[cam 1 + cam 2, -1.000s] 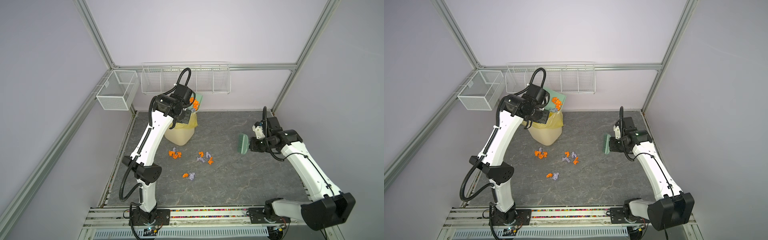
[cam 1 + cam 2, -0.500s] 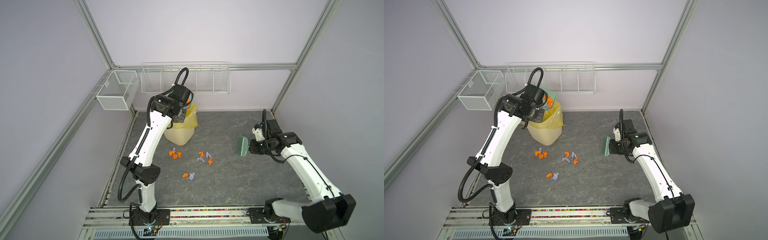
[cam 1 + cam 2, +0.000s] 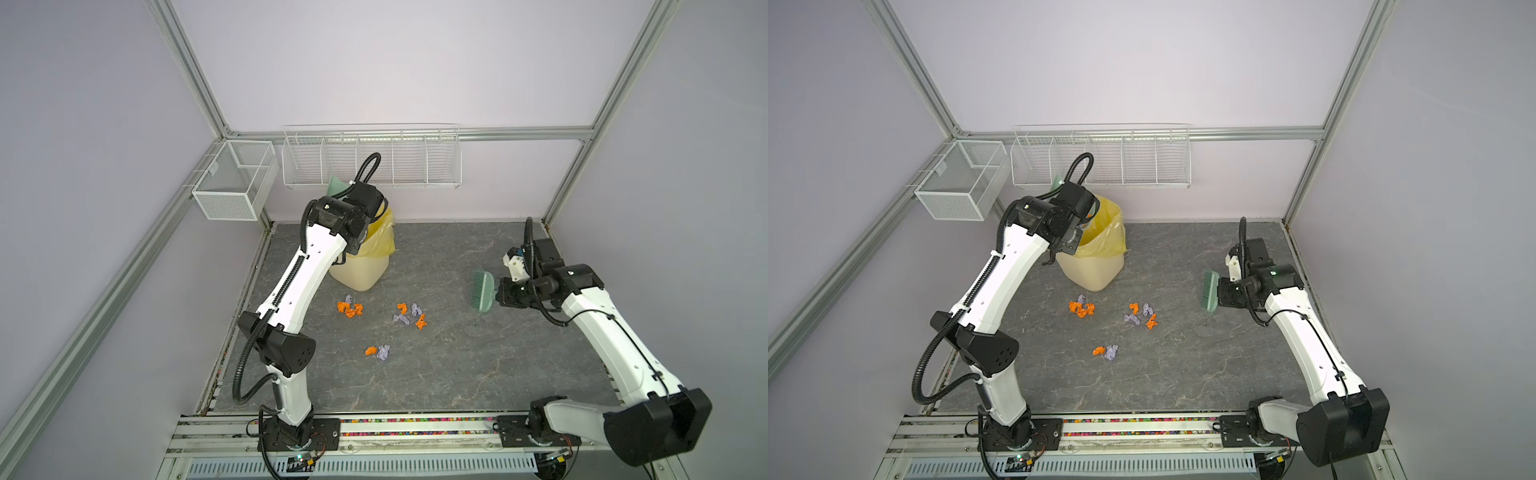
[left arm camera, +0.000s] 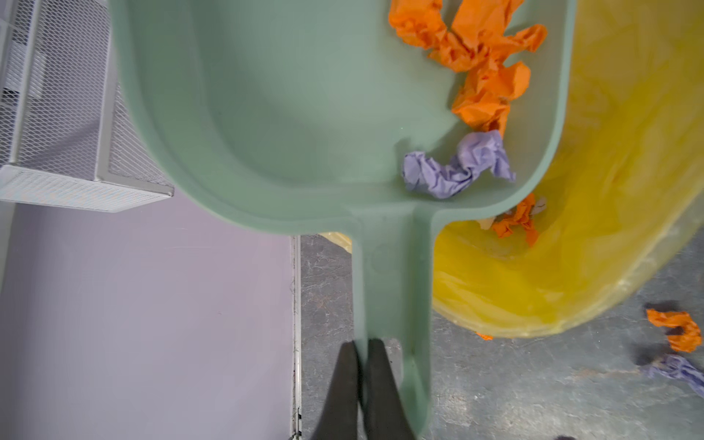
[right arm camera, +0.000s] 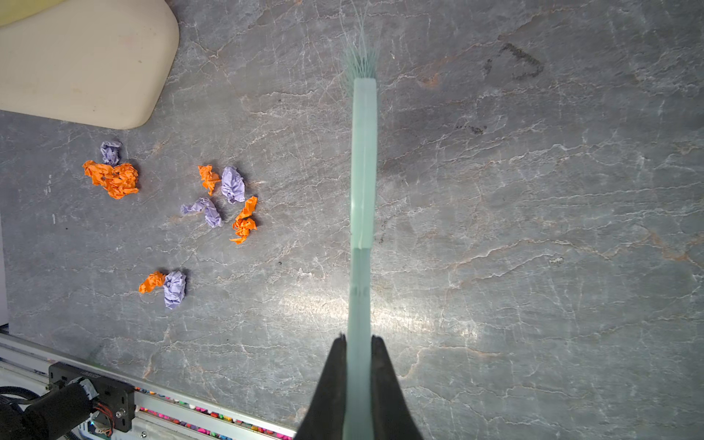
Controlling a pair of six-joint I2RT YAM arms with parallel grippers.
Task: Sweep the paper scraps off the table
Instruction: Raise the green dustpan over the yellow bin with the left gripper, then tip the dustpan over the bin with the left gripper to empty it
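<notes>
Rolled sideways since a second ago, the mint-green dustpan point(image 4: 285, 114) now tilts over the yellow-lined bin point(image 3: 365, 266), with orange and lavender paper scraps point(image 4: 480, 76) slid against its side wall above the liner. Left fingers point(image 4: 358, 358) are pinched tight on the dustpan's handle. Right fingers point(image 5: 343, 354) are clamped on the brush point(image 5: 364, 160) handle. Three loose clusters of paper scraps lie mid-tabletop point(image 3: 457, 365), between bin and brush

The paper scraps point(image 5: 114, 179) are crumpled, the table point(image 5: 533, 228) stone-look with dull sheen, the dustpan point(image 4: 285, 114) smooth matt plastic, the bin liner point(image 4: 609, 247) glossy film, the ten-o'clock basket point(image 3: 232, 183) metal mesh
</notes>
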